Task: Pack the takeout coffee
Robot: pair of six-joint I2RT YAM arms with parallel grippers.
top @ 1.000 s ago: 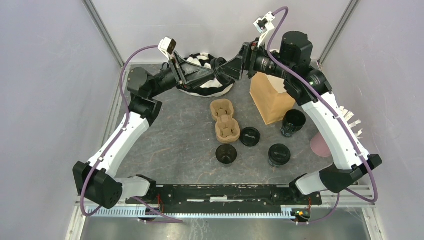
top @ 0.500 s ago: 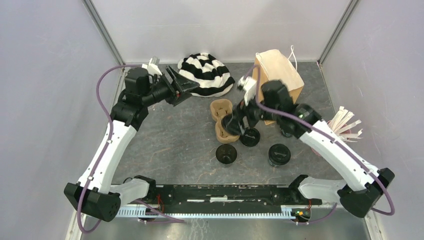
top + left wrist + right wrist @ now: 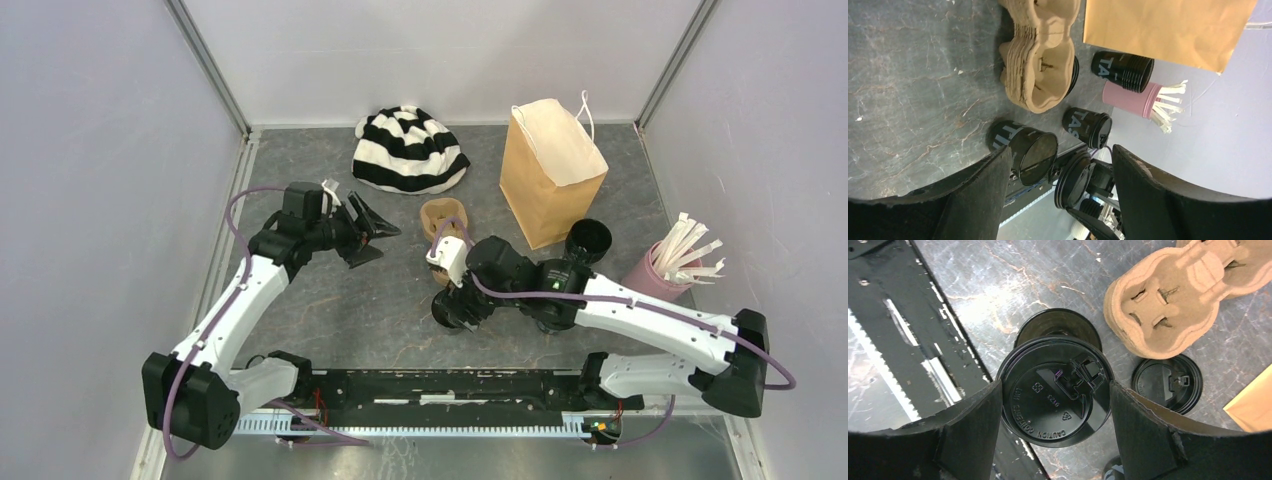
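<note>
walls: plain pale grey | table: dark grey marbled slab | corner posts: metal | light: even

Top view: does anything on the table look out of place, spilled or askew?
The black-and-white striped knit hat lying at the back of the table, left of the upright brown paper bag, looks out of place among coffee things. Nothing seems spilled or tipped over.
</note>
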